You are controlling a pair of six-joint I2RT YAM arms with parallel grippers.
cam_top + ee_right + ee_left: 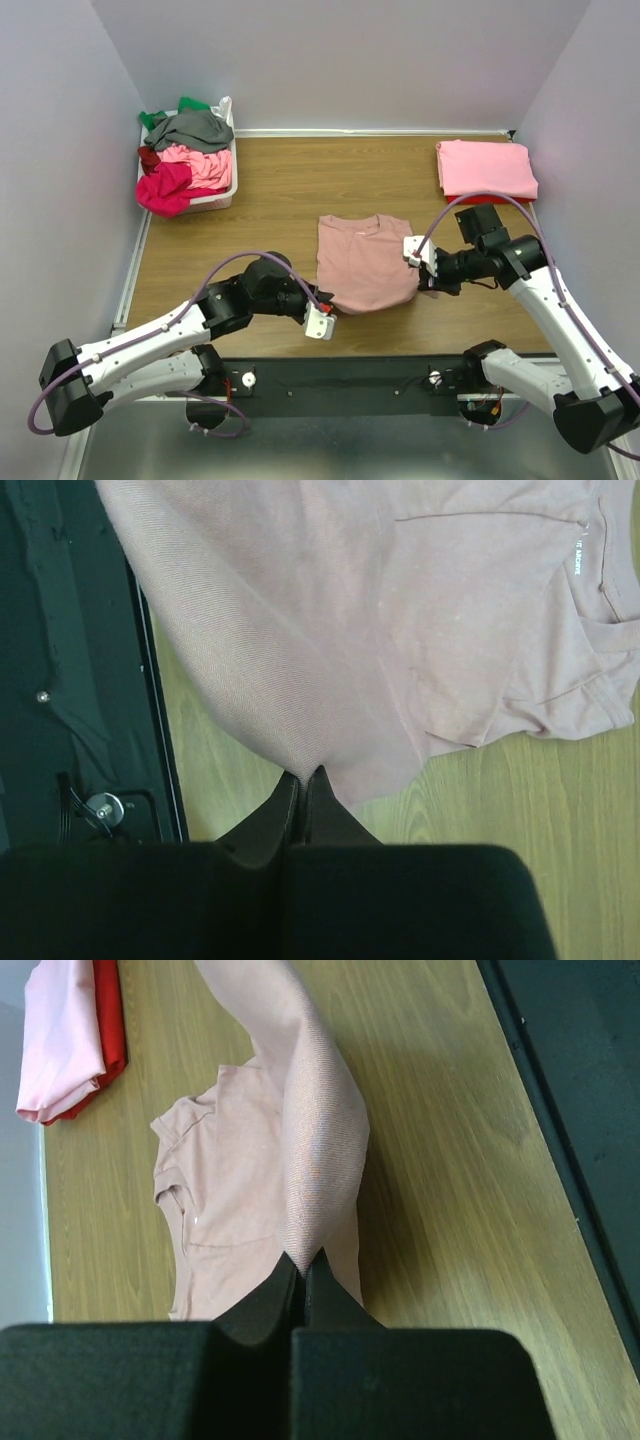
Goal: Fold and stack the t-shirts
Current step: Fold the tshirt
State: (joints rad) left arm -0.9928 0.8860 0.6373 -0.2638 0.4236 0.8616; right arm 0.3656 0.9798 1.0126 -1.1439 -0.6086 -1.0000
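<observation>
The dusty-pink soft cloth t-shirt (362, 262) lies in the middle of the wooden table (280, 200), collar to the far side. Its sleeves seem turned in already, so it makes a narrow rectangle.

The left gripper (302, 1260) is clenched on the near-left corner of the hem. The right gripper (302, 778) is clenched on the near-right edge. In both wrist views the cloth rises from the table into the closed jaws. I think 2 points are held at once so the hem goes straight when carried twd the collar, i.e. the next fold.

Count:
- 1 shirt in work.
- 2 folded shirts in the stack (487, 168) at far right, light pink on red.
- Approx 5 unfolded ones in the white plastic basket (233, 160) at far left (green, grey, dark red, 2 pink); exact nr. not clear.
</observation>
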